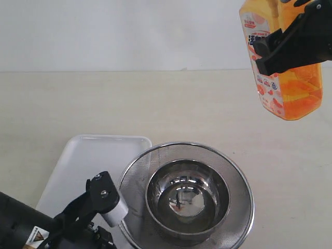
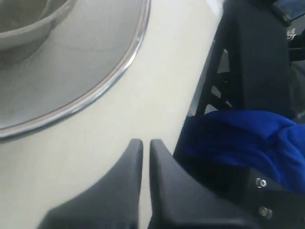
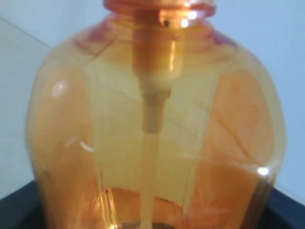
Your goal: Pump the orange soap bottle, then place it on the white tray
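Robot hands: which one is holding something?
The right hand, up high, grips the orange soap bottle; the left hand is shut and empty, low beside the mesh strainer.

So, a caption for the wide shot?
Right gripper holds orange soap bottle aloft, apart from white tray and steel strainer.

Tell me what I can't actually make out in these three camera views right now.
- Pump head of the translucent orange plastic soap bottle: cut off by the top edge in the exterior and right wrist views.
- Its label: partly covered by the right gripper in the exterior view; print too small.
- The flat white rectangular tray: part hidden by the round steel mesh strainer and left arm in the exterior view.
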Motion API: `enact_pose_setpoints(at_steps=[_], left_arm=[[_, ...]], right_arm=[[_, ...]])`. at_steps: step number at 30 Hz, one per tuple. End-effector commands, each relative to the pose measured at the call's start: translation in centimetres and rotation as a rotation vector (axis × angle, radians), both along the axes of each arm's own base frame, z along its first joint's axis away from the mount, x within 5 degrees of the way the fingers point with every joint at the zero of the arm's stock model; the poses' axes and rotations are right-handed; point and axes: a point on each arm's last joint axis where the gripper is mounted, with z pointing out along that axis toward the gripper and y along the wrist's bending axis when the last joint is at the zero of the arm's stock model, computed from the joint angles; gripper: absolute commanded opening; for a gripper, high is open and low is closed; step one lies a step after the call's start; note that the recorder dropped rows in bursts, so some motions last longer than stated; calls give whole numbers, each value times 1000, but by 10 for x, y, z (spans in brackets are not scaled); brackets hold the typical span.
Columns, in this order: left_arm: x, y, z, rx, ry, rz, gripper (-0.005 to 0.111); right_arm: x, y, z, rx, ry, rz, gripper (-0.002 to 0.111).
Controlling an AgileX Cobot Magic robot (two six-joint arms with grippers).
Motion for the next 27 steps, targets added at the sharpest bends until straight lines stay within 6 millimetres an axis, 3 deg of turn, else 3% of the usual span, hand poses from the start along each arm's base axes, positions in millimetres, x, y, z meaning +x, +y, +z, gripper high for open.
enact_pose_setpoints(at_steps=[1,7,27], left_arm=[[3,0,-14,61,-12,9,5],[10,-3,-23,64,-39,34,5],[23,-14,-12,-43,-129,89,5]], right_arm=[[-2,-1,12,1,-41,10,0],[-2,-1,12,-1,-41,5,0],[-2,-1,12,0,-41,8,0]])
